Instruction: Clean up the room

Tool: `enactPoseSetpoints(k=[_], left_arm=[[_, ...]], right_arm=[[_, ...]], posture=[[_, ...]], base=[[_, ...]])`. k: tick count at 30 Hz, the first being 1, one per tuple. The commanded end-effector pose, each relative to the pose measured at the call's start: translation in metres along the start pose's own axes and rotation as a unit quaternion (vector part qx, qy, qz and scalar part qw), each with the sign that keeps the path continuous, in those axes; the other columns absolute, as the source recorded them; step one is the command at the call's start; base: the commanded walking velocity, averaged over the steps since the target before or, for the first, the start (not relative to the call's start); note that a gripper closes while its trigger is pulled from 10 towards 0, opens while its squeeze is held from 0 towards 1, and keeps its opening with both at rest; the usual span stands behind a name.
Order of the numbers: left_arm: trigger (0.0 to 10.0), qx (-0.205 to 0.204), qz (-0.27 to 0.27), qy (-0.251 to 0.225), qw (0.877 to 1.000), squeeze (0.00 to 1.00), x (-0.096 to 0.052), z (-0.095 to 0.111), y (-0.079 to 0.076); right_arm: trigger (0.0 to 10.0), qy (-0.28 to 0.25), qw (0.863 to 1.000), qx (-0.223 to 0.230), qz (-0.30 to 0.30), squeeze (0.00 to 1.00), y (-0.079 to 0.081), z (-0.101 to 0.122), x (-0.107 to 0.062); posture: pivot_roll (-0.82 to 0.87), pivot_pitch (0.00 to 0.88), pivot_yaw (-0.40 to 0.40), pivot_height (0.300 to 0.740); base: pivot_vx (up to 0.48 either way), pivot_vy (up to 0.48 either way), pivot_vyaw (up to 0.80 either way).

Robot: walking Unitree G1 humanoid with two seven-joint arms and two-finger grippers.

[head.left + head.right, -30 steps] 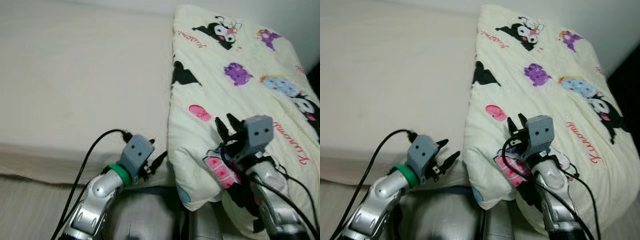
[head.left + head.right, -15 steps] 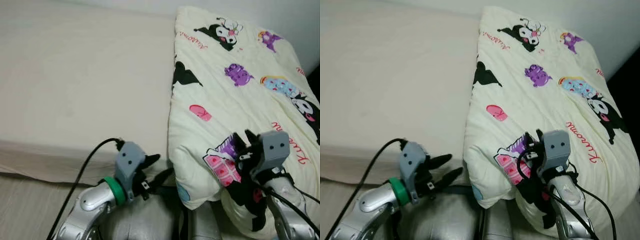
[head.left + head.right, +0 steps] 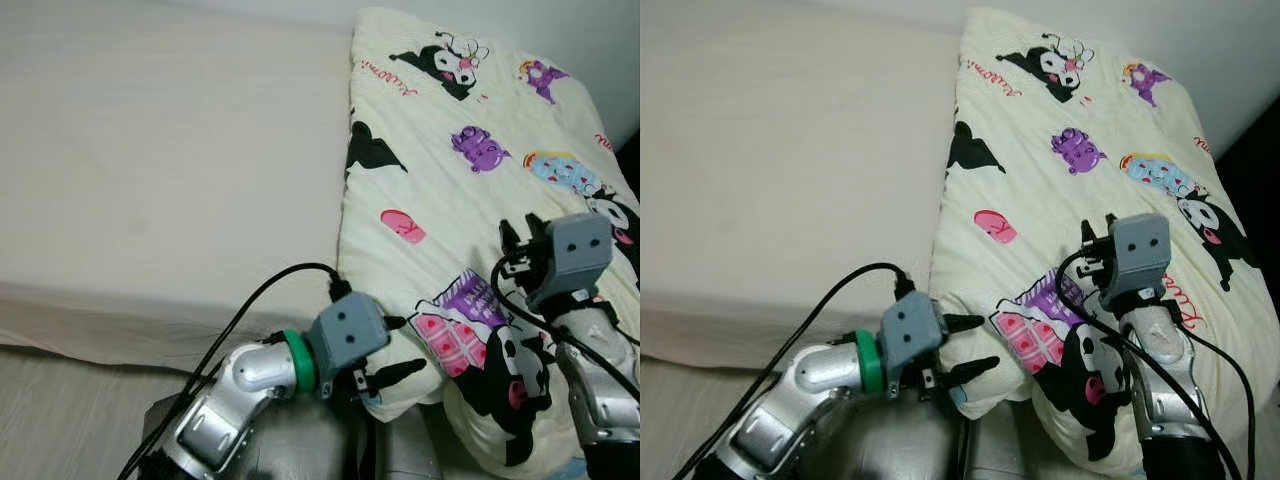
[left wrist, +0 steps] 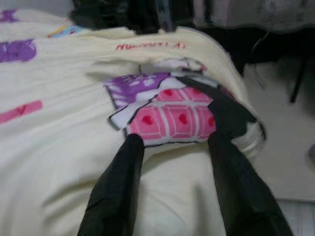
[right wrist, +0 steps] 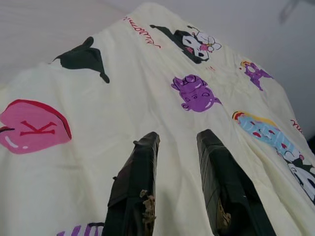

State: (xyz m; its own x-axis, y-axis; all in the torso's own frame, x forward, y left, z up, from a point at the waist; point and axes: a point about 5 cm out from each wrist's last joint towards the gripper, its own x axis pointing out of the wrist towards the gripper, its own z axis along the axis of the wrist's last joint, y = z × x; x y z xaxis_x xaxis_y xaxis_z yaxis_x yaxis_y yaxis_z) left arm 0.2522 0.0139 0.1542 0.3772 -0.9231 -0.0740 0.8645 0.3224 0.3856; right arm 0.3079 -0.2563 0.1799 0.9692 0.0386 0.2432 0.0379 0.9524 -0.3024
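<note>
Cream quilt (image 3: 470,190) runs lengthwise up the bed (image 3: 150,170); its near corner sits between the spread fingers of the left hand (image 3: 395,348), nearer than the unclenched right hand (image 3: 515,250).

Soft, even indoor light, fairly dim, with a warm cream cast and no glare. Both eye views are reasonably sharp, slightly grainy; the bed (image 3: 150,170) looks flat and nearly shadowless. A dark shadow sits under the folded edge of the printed blanket (image 3: 450,200). The left wrist view is blurred throughout, its background dark. The right wrist view is sharper, softening toward the far edges.
</note>
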Motion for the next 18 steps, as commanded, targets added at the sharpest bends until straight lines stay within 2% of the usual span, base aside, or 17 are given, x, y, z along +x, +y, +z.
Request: enactPoseSetpoints(k=[1,2,3,4,6,7,9,11,16,18], left_arm=[[10.0,0.049,-0.028,0.017,0.998,0.0,0.007,-0.008,-0.013],[10.0,0.076,-0.032,0.029,0.996,0.0,0.01,-0.012,-0.016],[10.0,0.076,-0.032,0.029,0.996,0.0,0.01,-0.012,-0.016],[10.0,0.112,-0.036,0.046,0.992,0.0,0.015,-0.019,-0.021],[10.0,0.112,-0.036,0.046,0.992,0.0,0.015,-0.019,-0.021],[10.0,0.142,-0.047,0.063,0.987,0.0,0.02,-0.025,-0.025],[10.0,0.168,-0.064,0.083,0.98,0.0,0.022,-0.033,-0.031],[10.0,0.177,-0.072,0.09,0.977,0.0,0.023,-0.036,-0.034],[10.0,0.223,-0.042,0.112,0.967,0.0,0.031,-0.046,-0.033],[10.0,0.223,-0.042,0.112,0.967,0.0,0.031,-0.046,-0.033]], right_arm=[[10.0,0.005,1.0,-0.002,-0.014,0.0,-0.008,-0.004,-0.002],[10.0,0.007,1.0,-0.001,-0.015,0.0,-0.009,-0.005,-0.002],[10.0,0.007,1.0,-0.001,-0.015,0.0,-0.009,-0.005,-0.002],[10.0,0.009,1.0,-0.001,-0.016,0.0,-0.01,-0.006,-0.002],[10.0,0.009,1.0,-0.001,-0.016,0.0,-0.01,-0.006,-0.002],[10.0,0.011,1.0,-0.002,-0.016,0.0,-0.011,-0.006,-0.002],[10.0,0.012,1.0,-0.003,-0.017,0.0,-0.013,-0.006,-0.001],[10.0,0.012,1.0,-0.003,-0.018,0.0,-0.014,-0.006,0.0],[10.0,0.008,1.0,-0.004,-0.021,0.0,-0.016,-0.006,0.003],[10.0,0.008,1.0,-0.004,-0.021,0.0,-0.016,-0.006,0.003]], posture=[[-0.05,0.153,-0.058,0.482],[-0.05,0.153,-0.064,0.482],[-0.05,0.153,-0.064,0.482],[-0.05,0.153,-0.064,0.482],[-0.05,0.153,-0.064,0.482],[-0.05,0.153,-0.064,0.482],[-0.05,0.146,-0.069,0.482],[-0.05,0.146,-0.069,0.482],[-0.05,0.14,-0.067,0.482],[-0.05,0.14,-0.067,0.482]], base=[[0.0,0.0,0.0],[0.0,0.0,0.0],[0.0,0.0,0.0],[0.0,0.0,0.0],[0.0,0.0,0.0],[0.0,0.0,0.0],[0.0,0.0,0.0],[0.0,0.0,0.0],[0.0,0.0,0.0],[0.0,0.0,0.0]])
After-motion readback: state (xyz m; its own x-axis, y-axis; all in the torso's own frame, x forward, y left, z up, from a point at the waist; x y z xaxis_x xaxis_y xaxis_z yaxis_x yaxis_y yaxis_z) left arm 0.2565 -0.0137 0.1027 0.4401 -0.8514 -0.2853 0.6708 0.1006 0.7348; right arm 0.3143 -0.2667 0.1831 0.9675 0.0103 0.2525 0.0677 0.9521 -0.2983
